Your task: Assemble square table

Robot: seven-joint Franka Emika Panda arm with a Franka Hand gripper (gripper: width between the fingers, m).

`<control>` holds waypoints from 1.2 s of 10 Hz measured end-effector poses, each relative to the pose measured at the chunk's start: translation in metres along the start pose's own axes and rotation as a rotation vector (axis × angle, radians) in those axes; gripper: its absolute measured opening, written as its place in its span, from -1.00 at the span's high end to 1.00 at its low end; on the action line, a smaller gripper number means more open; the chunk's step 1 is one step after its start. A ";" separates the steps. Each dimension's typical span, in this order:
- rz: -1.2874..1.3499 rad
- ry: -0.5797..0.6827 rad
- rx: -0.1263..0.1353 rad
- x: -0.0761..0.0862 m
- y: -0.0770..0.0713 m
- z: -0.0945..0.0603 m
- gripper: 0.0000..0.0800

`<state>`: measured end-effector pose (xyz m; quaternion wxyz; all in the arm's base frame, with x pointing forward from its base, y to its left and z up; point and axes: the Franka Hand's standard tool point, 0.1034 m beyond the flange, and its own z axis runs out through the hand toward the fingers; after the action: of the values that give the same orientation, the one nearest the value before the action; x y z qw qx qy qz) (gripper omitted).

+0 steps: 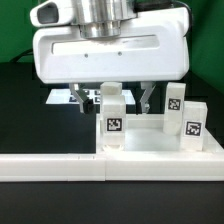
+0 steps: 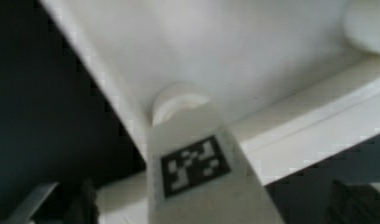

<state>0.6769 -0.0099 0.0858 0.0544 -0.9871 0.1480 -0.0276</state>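
the exterior view shows one white square table top (image 1: pixel 150 135) resting on the black table (image 1: pixel 20 110), against a long white fence (image 1: pixel 110 165) at six o'clock. four short white legs stand upright on it, one mostly hidden behind the centre one, the others each showing a black-white tag: one at centre (image 1: pixel 112 112), one at two o'clock (image 1: pixel 174 101), one at three o'clock (image 1: pixel 193 124). the gripper (image 1: pixel 113 97) hangs directly over the centre leg, fingers spread on either side; whether they touch it cannot be told. the wrist view shows that tagged leg (image 2: pixel 196 165) seated in a round socket.
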 end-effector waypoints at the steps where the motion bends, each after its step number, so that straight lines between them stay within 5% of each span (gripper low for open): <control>1: 0.020 0.001 0.002 0.000 0.000 0.000 -0.62; 3: 0.035 0.001 0.002 0.000 0.000 0.001 -0.03; 4: 0.083 0.001 0.001 0.000 0.001 0.000 -0.03; 5: 0.181 0.001 -0.002 0.000 0.003 0.001 0.26; 9: 0.648 0.028 0.004 -0.008 0.005 0.001 0.26; 11: 0.981 -0.020 0.053 -0.013 0.006 0.000 0.27; 12: 1.092 -0.034 0.100 -0.012 0.009 0.001 0.27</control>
<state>0.6635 -0.0148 0.0831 0.1099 -0.7632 0.6366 0.0136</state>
